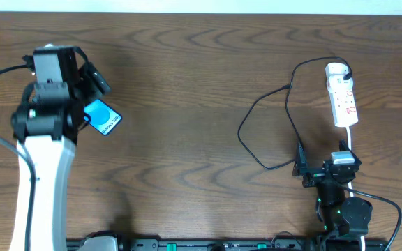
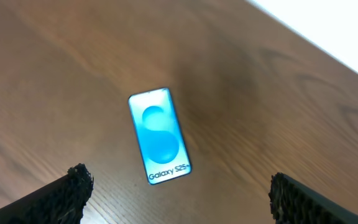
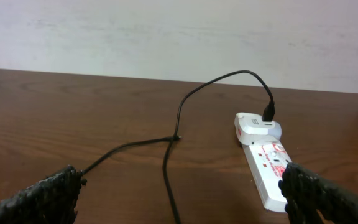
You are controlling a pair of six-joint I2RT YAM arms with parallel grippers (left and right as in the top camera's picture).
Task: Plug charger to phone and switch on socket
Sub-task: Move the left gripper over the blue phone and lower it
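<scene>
Hovering L gripper (image 2: 179,190), jaws wide, over phone (image 2: 159,135).

Wide passage over the tabletop (image 1: 187,104), mid-frame
At centre right the charger cable (image 1: 240,131) loops; power strip (image 1: 343,103) upper right; phone (image 1: 103,117) left.

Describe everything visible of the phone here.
The phone is a slim rectangle with a dark frame and a lit blue-teal screen reading "Galaxy S25+" near one short end. It lies flat, face up, slightly askew on the brown wooden table. Nothing touches it and no cable is plugged in. The left end effector hangs open above it.
</scene>
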